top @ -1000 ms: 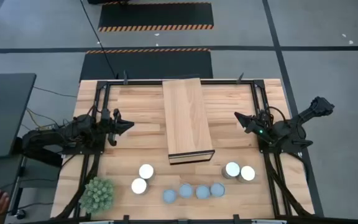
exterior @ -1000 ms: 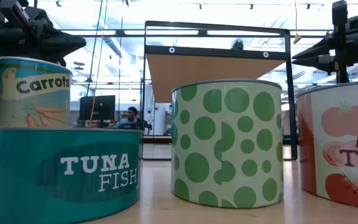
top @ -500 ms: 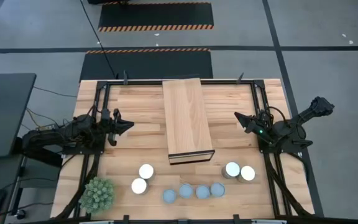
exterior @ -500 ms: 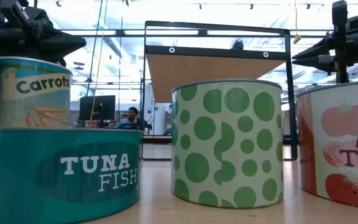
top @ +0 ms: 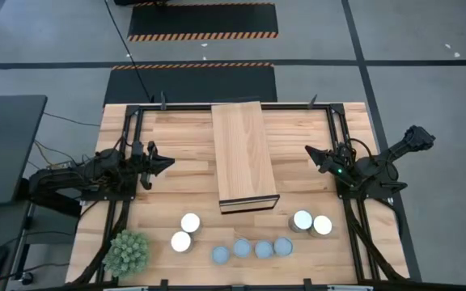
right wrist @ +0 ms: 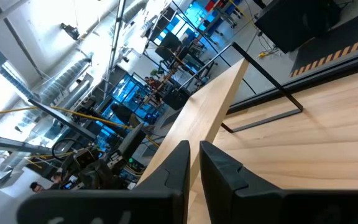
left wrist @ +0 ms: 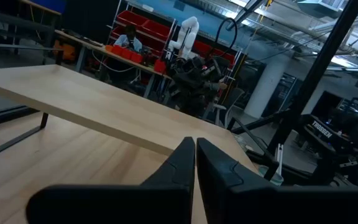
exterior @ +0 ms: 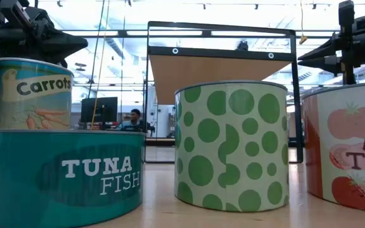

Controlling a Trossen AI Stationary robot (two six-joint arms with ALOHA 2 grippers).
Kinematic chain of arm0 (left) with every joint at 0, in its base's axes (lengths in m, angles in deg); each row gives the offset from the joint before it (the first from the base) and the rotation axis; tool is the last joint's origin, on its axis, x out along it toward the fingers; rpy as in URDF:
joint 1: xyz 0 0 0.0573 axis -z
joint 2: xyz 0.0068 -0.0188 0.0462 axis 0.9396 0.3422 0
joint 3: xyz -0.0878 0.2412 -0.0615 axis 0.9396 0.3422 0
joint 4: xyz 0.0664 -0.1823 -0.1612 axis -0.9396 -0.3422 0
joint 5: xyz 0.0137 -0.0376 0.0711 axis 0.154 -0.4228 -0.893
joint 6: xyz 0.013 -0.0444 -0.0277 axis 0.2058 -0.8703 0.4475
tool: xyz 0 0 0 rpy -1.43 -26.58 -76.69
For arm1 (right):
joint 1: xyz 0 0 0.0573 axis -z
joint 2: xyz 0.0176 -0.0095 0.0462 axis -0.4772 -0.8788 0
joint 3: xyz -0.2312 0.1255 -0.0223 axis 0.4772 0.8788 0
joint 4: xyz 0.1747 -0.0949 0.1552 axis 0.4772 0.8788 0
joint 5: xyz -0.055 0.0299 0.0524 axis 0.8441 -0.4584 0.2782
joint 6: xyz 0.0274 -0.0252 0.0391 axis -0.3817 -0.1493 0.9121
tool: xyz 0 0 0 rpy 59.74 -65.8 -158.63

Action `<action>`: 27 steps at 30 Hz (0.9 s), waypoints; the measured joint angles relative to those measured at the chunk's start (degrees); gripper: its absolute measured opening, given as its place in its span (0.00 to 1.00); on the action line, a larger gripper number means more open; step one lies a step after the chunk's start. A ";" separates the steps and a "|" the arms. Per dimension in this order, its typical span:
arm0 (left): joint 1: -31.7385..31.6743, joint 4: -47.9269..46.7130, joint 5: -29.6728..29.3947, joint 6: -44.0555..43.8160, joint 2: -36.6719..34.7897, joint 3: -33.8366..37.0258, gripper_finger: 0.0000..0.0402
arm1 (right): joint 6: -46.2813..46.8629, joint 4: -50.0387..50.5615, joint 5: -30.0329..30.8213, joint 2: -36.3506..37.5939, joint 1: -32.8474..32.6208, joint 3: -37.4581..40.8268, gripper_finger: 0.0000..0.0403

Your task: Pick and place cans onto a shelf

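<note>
The shelf is a long light-wood plank standing on a black frame on the table's middle; it also shows in the low view. Several cans stand upright on their bases near the table's near edge: bright ones at the left and right, and a row of blue-grey ones between them. In the low view they show labels: tuna, carrots, green dots. My left gripper is shut and empty left of the shelf. My right gripper is slightly open and empty right of it.
A spiky green plant ball sits at the table's near left corner. Black frame rails run along the table's sides and far edge. Bare tabletop lies between each gripper and the shelf.
A person's hand that showed beyond the table's near left corner has gone out of view. Both arms and all cans have kept still.
</note>
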 joint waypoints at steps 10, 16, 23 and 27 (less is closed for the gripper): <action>0.00 0.00 0.00 -0.01 -0.01 0.00 0.06 | 0.00 -0.01 0.00 0.00 -0.01 0.00 0.10; 0.00 0.02 -0.02 0.00 0.00 0.00 0.06 | 0.00 0.00 0.00 0.01 -0.01 -0.01 0.10; -0.02 6.88 -8.26 -18.30 0.00 0.02 0.06 | 0.00 -0.03 0.01 0.00 -0.01 -0.01 0.10; -0.02 9.78 -10.51 -29.52 -0.02 0.00 0.06 | 0.00 -0.51 1.29 0.02 0.02 0.00 0.10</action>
